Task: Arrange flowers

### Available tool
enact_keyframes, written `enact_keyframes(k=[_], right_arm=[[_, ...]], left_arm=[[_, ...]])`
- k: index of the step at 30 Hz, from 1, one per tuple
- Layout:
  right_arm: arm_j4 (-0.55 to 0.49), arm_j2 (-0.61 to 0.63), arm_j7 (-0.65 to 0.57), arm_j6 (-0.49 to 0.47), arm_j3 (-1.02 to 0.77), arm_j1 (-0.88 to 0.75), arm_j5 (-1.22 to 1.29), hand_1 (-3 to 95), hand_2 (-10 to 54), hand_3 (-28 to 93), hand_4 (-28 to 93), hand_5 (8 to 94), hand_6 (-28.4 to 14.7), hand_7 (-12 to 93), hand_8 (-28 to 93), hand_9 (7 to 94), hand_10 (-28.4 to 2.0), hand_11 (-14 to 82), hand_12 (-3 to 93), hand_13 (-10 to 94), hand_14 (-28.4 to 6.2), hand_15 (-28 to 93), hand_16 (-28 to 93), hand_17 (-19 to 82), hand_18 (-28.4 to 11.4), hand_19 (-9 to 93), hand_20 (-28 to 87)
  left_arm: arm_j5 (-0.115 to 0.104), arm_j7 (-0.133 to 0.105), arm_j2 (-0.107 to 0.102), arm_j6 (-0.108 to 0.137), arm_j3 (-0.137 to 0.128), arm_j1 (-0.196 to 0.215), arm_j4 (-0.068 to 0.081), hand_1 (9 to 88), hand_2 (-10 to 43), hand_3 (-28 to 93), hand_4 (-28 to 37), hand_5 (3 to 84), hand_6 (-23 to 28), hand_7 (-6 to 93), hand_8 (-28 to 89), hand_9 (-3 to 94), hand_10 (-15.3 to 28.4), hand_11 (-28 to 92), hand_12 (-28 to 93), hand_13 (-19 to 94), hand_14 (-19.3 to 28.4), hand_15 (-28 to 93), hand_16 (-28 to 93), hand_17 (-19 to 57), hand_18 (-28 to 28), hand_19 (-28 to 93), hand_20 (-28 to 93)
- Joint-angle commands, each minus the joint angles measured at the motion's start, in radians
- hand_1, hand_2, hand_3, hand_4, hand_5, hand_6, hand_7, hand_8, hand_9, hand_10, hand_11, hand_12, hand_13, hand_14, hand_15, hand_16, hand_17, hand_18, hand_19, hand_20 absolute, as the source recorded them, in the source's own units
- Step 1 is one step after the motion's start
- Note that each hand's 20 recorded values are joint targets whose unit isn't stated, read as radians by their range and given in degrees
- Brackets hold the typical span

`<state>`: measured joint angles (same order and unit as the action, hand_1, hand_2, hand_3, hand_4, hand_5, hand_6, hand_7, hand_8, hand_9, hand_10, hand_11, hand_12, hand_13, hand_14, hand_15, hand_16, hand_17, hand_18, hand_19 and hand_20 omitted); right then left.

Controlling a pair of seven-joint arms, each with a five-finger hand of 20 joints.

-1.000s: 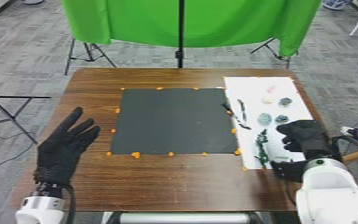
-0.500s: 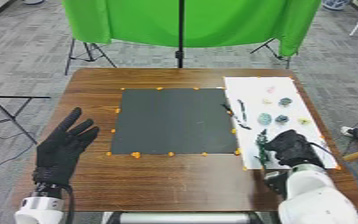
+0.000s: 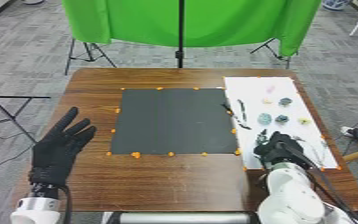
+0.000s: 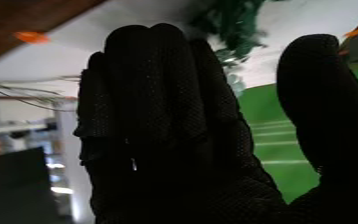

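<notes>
Black-gloved right hand (image 3: 280, 146) moved leftward to the green leafy stem (image 3: 262, 135).
Its fingers were partly curled and closing, thumb apart, near the stem, which lay partly hidden on the white paper sheet (image 3: 246, 86). Farther up the sheet lay the round blue-green flower head (image 3: 264, 119). Black-gloved left hand (image 3: 55, 152), fingers extended and loose, was left of the dark grey mat (image 3: 171, 120) on the brown wooden counter (image 3: 175, 182).
</notes>
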<state>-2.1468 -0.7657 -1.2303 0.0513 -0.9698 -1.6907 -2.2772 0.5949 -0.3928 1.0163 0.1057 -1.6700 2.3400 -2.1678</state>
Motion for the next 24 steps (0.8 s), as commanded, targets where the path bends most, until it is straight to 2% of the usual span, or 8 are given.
enact_keyframes(k=[1, 2, 8, 9, 15, 18, 20, 24], right_arm=[[0.090, -0.021, -0.018, -0.144, 0.201, 0.140, -0.103, 37.0, -7.9, 74, -24, 67.0, -6.3, 22, -13, 70.1, -17.6, 44.0, 17.3, 68, -13.9, 66, 11, 36, -25.4, 93, 6], [0.098, -0.020, -0.028, -0.157, 0.220, 0.148, -0.104, 38.1, -8.4, 73, -24, 68.5, -6.2, 24, -13, 71.4, -17.0, 45.3, 18.0, 70, -12.9, 66, 12, 37, -25.4, 93, 9], [0.148, -0.026, -0.027, -0.187, 0.253, 0.163, -0.103, 52.2, -9.5, 66, -27, 76.2, -5.6, 36, 4, 79.5, -13.5, 50.6, 21.5, 79, -9.7, 69, 17, 45, -24.0, 93, 25], [0.153, -0.022, -0.021, -0.175, 0.254, 0.161, -0.112, 54.3, -9.5, 66, -28, 77.9, -5.1, 36, 5, 81.5, -12.9, 49.5, 23.3, 80, -9.1, 69, 18, 47, -23.4, 93, 28], [0.146, 0.006, -0.027, -0.059, 0.238, 0.138, -0.182, 57.5, -9.5, 68, -28, 83.2, -4.9, 33, 9, 86.5, -12.1, 46.9, 25.6, 84, -8.2, 69, 19, 51, -21.7, 93, 33], [0.130, 0.014, -0.029, 0.002, 0.221, 0.132, -0.221, 57.4, -9.5, 70, -28, 84.8, -4.9, 31, 10, 87.9, -12.0, 46.8, 25.5, 85, -7.9, 69, 20, 52, -21.6, 93, 36], [0.103, 0.020, -0.031, 0.034, 0.201, 0.118, -0.244, 57.2, -9.5, 70, -28, 85.7, -5.0, 31, 10, 88.5, -11.9, 46.7, 25.3, 86, -7.8, 69, 20, 52, -21.4, 93, 37], [0.050, 0.025, -0.021, 0.101, 0.182, 0.117, -0.290, 57.0, -9.5, 71, -28, 86.5, -5.1, 30, 11, 89.4, -11.7, 46.7, 25.2, 86, -7.7, 69, 20, 53, -21.5, 93, 39]], left_arm=[[-0.002, 0.014, 0.011, 0.013, -0.004, 0.011, -0.005, 23.7, 4.0, 80, -25.2, 36.7, 6.0, 10.7, -10, 34.7, 19.2, 20, 11, 24, 27.6, 47, -8, -10.9, 26.9, 53, 6], [0.004, 0.028, 0.020, 0.006, -0.007, 0.004, -0.003, 23.7, 4.0, 80, -25.2, 36.7, 6.0, 10.7, -10, 34.7, 19.2, 20, 11, 24, 27.6, 47, -8, -10.9, 26.9, 53, 6], [-0.003, 0.018, 0.012, 0.015, -0.007, 0.008, -0.005, 23.7, 4.0, 80, -25.3, 36.7, 6.0, 10.8, -10, 34.7, 19.2, 20, 11, 24, 27.6, 47, -8, -10.9, 26.9, 53, 6], [-0.011, -0.005, 0.001, 0.024, -0.001, 0.017, -0.006, 23.7, 4.0, 80, -25.3, 36.7, 6.0, 10.8, -10, 34.7, 19.2, 20, 11, 24, 27.6, 47, -8, -10.9, 26.9, 53, 6], [-0.018, -0.015, -0.006, 0.035, -0.006, 0.027, -0.011, 23.8, 4.1, 80, -25.1, 36.7, 6.0, 10.8, -10, 34.7, 19.1, 20, 11, 24, 27.5, 47, -8, -10.9, 26.9, 53, 6], [-0.022, -0.036, -0.014, 0.042, -0.003, 0.032, -0.012, 23.8, 4.0, 80, -25.1, 36.6, 6.0, 10.8, -10, 34.7, 19.1, 20, 11, 24, 27.6, 47, -8, -10.9, 26.9, 53, 6], [-0.017, -0.029, -0.009, 0.037, -0.005, 0.026, -0.011, 23.8, 4.0, 80, -25.2, 36.6, 6.0, 10.8, -10, 34.6, 19.1, 20, 11, 24, 27.6, 47, -8, -10.9, 26.9, 53, 6], [-0.029, -0.059, -0.031, 0.048, 0.006, 0.025, -0.009, 23.8, 4.1, 80, -25.1, 36.6, 6.0, 10.8, -10, 34.7, 19.2, 20, 11, 24, 27.6, 47, -8, -10.9, 26.9, 53, 6]])
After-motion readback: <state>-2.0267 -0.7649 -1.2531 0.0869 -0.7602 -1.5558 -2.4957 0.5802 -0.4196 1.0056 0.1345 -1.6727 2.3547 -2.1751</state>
